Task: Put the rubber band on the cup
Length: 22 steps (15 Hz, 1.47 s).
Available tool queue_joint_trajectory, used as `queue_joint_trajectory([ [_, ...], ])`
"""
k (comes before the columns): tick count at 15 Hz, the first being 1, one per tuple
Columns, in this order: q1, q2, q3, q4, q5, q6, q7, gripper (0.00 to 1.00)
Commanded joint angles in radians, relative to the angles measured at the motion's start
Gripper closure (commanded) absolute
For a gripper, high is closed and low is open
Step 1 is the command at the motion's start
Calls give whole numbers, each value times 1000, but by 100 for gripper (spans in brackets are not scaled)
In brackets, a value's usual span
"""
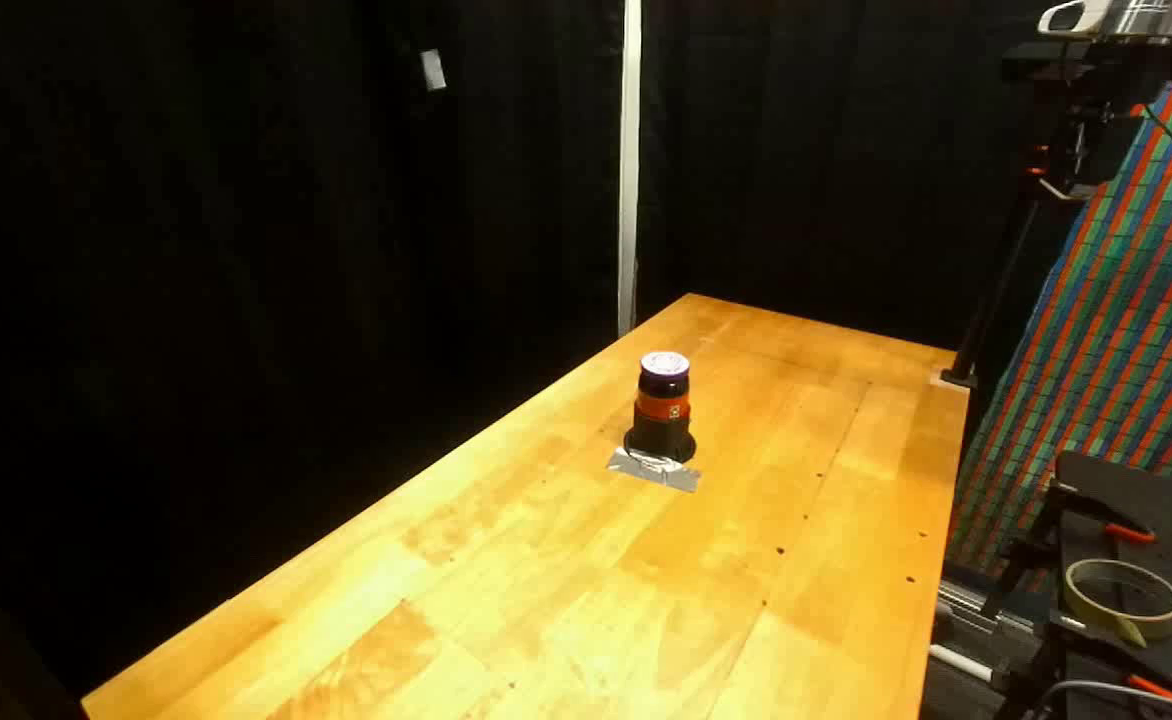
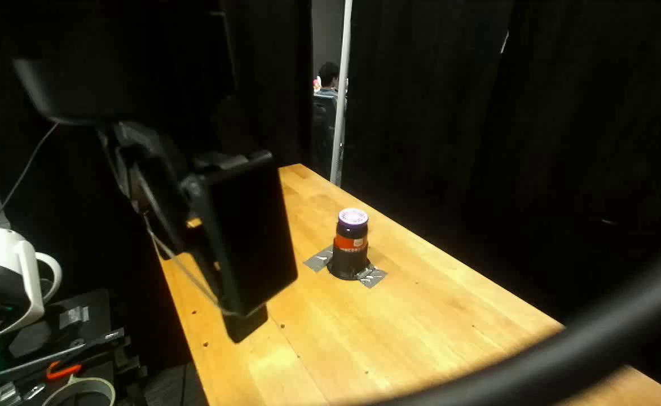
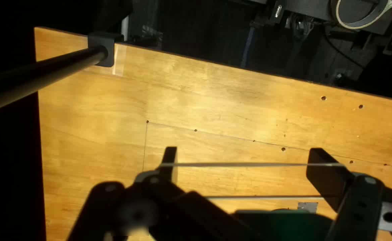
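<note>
Plainly, in an exterior view, the cup [image 1: 664,400] stands upright on the wooden table [image 1: 546,560], its long axis vertical, with grey tape [image 1: 654,472] at its foot; dark machinery [image 1: 1076,150] at the upper right is too dim to read. Again in an exterior view, a dark finger [image 2: 254,242] hangs large in the foreground, and the cup lies beyond it toward the picture's right, well apart; tape shows here on two sides of the base, but whether that finger stands off from its partner cannot be told. The wrist view settles it: the gripper [image 3: 245,164] has its fingers [image 3: 326,174] wide apart, the rubber band [image 3: 236,164] stretched around both, its two strands crossing the gap with wood visible between. Here, though, the cup is hardly to be seen; a tape patch [image 3: 307,207] just below the lower strand in the picture, nearer the finger on the picture's right, suggests it lies that way. The coming move, I judge, turns on that offset: the loop is not yet over the cup, and would need to travel sideways toward the tape until its middle sits above the cup's top, lying square to the upright axis, before being lowered.
</note>
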Motion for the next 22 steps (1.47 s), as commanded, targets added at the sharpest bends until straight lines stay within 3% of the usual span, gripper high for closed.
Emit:
queue_joint_trajectory([
  [1, -13, 3, 11, 6, 9, 2, -7, 0],
  [7, 7, 33, 23, 25, 24, 24, 6, 0],
  [11, 86, 183, 73, 95, 135, 71, 60, 0],
  [14, 130, 354, 148, 191, 217, 138, 163, 0],
  [18, 127, 596, 244, 371, 214, 144, 296, 0],
  [21, 118, 788, 280, 533, 226, 148, 304, 0],
  [22, 141, 850, 263, 590, 235, 145, 290, 0],
])
